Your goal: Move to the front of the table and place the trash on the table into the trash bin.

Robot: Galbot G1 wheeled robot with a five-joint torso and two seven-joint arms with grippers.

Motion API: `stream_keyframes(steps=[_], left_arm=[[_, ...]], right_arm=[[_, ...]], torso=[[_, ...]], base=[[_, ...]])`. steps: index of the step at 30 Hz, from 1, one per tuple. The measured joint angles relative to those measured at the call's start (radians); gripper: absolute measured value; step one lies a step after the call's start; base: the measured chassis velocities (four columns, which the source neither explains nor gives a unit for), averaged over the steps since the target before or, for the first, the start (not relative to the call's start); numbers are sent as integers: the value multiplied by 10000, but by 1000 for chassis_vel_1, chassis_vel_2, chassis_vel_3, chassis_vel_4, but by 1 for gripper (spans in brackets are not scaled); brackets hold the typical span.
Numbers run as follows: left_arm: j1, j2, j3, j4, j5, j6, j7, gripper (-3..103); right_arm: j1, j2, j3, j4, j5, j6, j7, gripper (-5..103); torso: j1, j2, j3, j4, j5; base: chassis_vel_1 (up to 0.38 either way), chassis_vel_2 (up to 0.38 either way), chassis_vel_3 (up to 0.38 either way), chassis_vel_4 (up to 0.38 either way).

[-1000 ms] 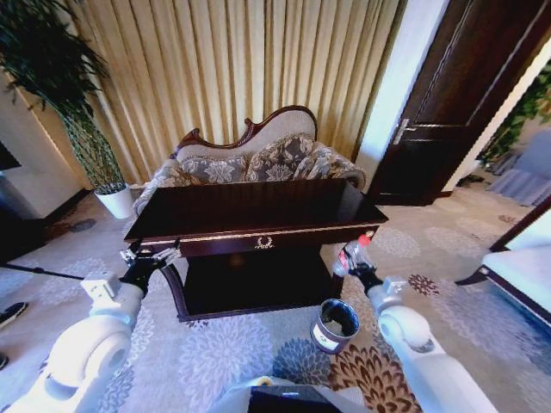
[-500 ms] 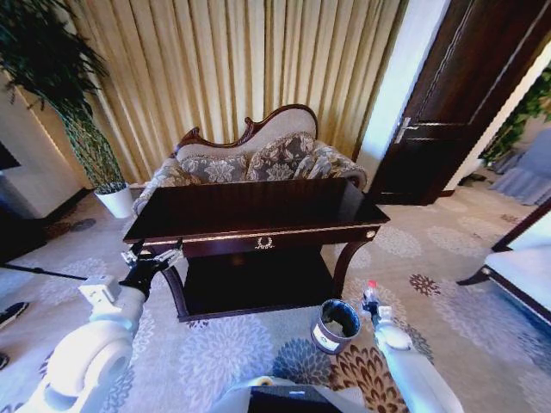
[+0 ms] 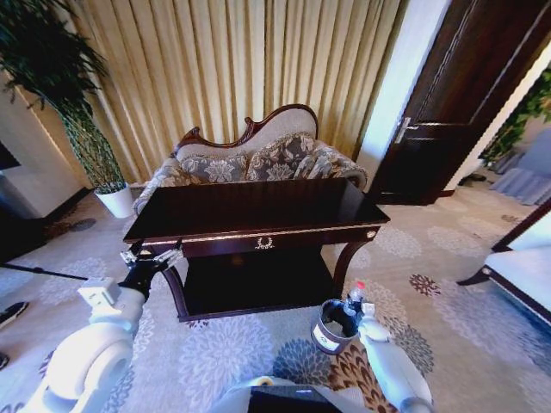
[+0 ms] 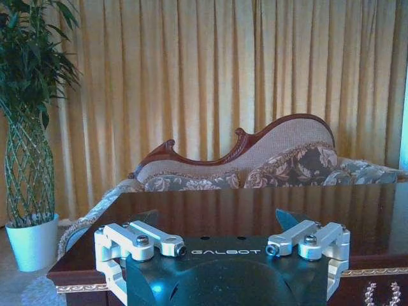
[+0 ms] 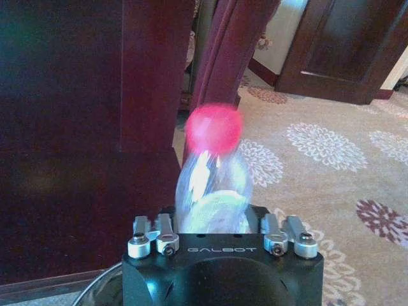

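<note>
Holding bottle [image 3: 353, 298] above trash bin [image 3: 332, 327], right pincer [image 3: 356, 307]

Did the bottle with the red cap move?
Yes. The bottle, held in the right end effector, came down from beside the table corner and now sits at the trash bin rim.

bottle [image 5: 213, 191]: clear plastic, red cap, right between the right gripper [image 5: 217, 237]'s silver fingers
right gripper: black body, white lettering
trash bin [image 3: 334, 326]: dark brown body, dark rim, dark inside, just beside the right gripper
table [image 3: 255, 212]: glossy dark brown, gold trim, gold emblem, past both grippers
left gripper [image 4: 223, 239]: black body, white finger links, silver bolts
carpet [image 3: 224, 344]: grey-beige, floral medallions under both arms
curtain [image 4: 210, 83]: golden, vertical folds, far beyond the left gripper
sofa [image 3: 250, 159]: floral grey, dark wood frame
</note>
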Motion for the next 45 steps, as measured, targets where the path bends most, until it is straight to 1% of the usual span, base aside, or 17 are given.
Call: stream_keyframes(steps=[2,4,7,8,10,11,24,29,36,39,45], left_arm=[[-30,-53,62,5,16,-5,1,100],[-52,-86,97,20,24,-8,1,100],[-64,-142,189,43,52,-9,1,100],[-64,-142,189,43,52,-9,1,100],[-60,-144,200,33,56,-10,1,100],[-57,-137,199,23,56,-9,1,100],[-112,-76,185,29,59,-30,0,100],[-159,-86,238,79,62,-38,-1,100],[-286,-94,337,221,85,-137,2,100],[-333,-93,344,273,86,-171,3,100],[-338,-109,344,341,99,-218,5,100]], right_arm=[[-50,-127,7,163,185,-19,8,73],[-87,-168,7,245,290,-80,10,73],[-167,-253,9,380,490,-197,17,89],[-167,-253,9,380,490,-197,17,89],[-264,-286,23,470,548,-215,21,97],[-313,-294,29,523,561,-222,21,99],[-891,-218,68,1064,540,-412,0,100],[-976,-151,67,1059,481,-431,-138,100],[-1046,137,90,1061,308,-436,-422,100],[-1088,227,92,1159,138,-621,-554,100],[-1084,306,93,1192,16,-759,-578,100]], torso=[[0,0,0,0,-1],[0,0,0,0,-1],[0,0,0,0,-1],[0,0,0,0,-1],[0,0,0,1,0],[0,0,0,0,0],[0,0,0,0,0],[0,0,0,0,0],[0,0,0,1,0],[0,0,0,0,-1],[0,0,0,1,-1]], base=[[0,0,0,0],[0,0,0,0],[0,0,0,0],[0,0,0,0],[0,0,0,0],[0,0,0,0],[0,0,0,0],[0,0,0,0],[0,0,0,0],[0,0,0,0],[0,0,0,0]])
